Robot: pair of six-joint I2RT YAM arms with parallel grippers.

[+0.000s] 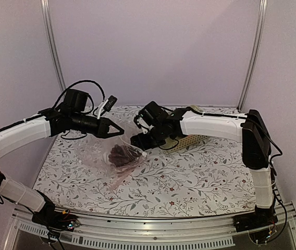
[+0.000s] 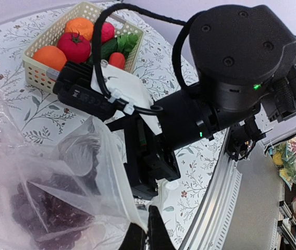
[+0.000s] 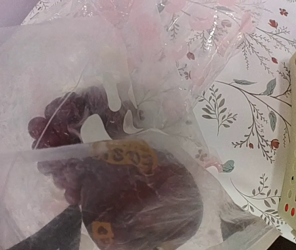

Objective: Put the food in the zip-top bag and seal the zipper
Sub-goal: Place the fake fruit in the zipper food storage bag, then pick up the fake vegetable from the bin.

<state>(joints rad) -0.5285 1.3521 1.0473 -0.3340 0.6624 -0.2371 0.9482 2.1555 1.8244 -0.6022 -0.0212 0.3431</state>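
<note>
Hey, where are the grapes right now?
In the top view the grapes lie inside the zip-top bag on the table, left of centre, between the left tool, which pinches the bag's upper edge, and the right tool.

Top camera high behind my bases, looking down over the whole table [image 1: 200, 182], left wrist camera close above the zip-top bag [image 2: 98, 169], facing the basket [image 2: 36, 75], right wrist camera pressed against that bag, grapes [image 1: 123, 154] in all three views.
</note>
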